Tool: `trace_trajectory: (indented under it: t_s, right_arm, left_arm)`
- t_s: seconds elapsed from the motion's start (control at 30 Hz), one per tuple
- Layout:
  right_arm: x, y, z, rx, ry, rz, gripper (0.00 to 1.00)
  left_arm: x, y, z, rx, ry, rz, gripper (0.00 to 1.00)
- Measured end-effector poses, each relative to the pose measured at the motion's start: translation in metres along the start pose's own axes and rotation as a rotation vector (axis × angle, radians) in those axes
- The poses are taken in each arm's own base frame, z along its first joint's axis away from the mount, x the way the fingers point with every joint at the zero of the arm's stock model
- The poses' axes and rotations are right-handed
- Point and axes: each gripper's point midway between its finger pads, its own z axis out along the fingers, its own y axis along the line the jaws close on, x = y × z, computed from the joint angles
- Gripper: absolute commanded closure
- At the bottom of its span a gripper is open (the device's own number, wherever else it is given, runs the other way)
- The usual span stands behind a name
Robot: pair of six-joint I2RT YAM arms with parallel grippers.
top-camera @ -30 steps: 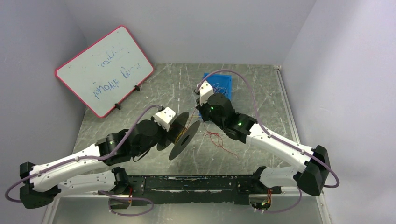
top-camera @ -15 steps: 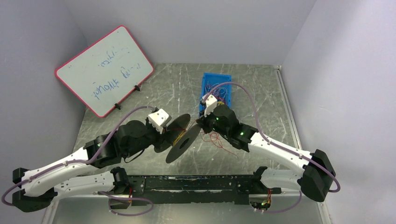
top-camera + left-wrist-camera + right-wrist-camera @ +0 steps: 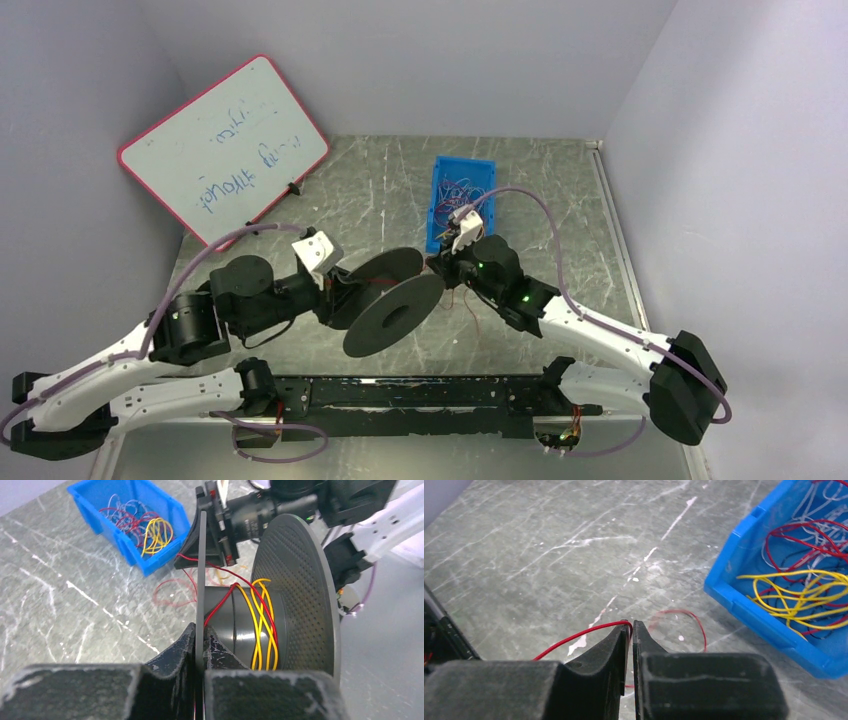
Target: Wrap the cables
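Note:
A black spool (image 3: 395, 305) hangs over the table, and my left gripper (image 3: 201, 630) is shut on its far flange. Yellow cables (image 3: 260, 625) and a red cable (image 3: 220, 570) are wound round the core. The red cable runs tight from the spool to my right gripper (image 3: 630, 625), just beyond the spool (image 3: 440, 268). There it bends over one fingertip (image 3: 623, 628) and drops between the jaws, which stand only a thin slit apart. The rest of the red cable (image 3: 694, 620) trails loose on the table.
A blue bin (image 3: 437, 215) holding more red, yellow and pale cables stands behind the right gripper, also seen in the wrist views (image 3: 150, 560) (image 3: 749, 610). A whiteboard (image 3: 225, 150) leans at the back left. Mauve arm cords loop above both arms.
The left arm drew back and turned the spool more face-on to the camera. The right gripper came nearer, off the bin and up to the spool, and its jaws eased slightly.

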Motion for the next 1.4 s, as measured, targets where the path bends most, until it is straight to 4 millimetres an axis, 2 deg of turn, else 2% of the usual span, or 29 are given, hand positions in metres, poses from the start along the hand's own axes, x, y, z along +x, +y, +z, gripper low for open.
trace_trajectory:
  t_s: [0.2, 0.43, 0.7, 0.87, 1.17, 1.4]
  right_arm:
    - [0.01, -0.013, 0.0, 0.045, -0.002, 0.032, 0.84]
    - [0.016, -0.01, 0.001, 0.026, -0.011, 0.065, 0.75]
    - [0.022, -0.01, 0.001, 0.018, -0.018, 0.079, 0.61]
    - [0.017, -0.009, 0.002, 0.004, -0.036, 0.081, 0.52]
    - [0.019, -0.002, 0.013, -0.042, -0.039, 0.081, 0.49]
    - [0.015, 0.008, 0.022, -0.1, -0.068, 0.085, 0.49]
  left_arm:
    - [-0.016, -0.01, -0.012, 0.056, -0.047, -0.024, 0.93]
    - [-0.024, -0.012, -0.019, 0.071, -0.078, -0.044, 0.93]
    - [-0.047, -0.012, -0.031, 0.074, -0.158, -0.077, 0.93]
    - [-0.059, -0.013, -0.035, 0.075, -0.194, -0.089, 0.93]
    - [-0.082, -0.014, -0.043, 0.082, -0.259, -0.106, 0.93]
    - [-0.089, -0.015, -0.046, 0.087, -0.288, -0.121, 0.93]
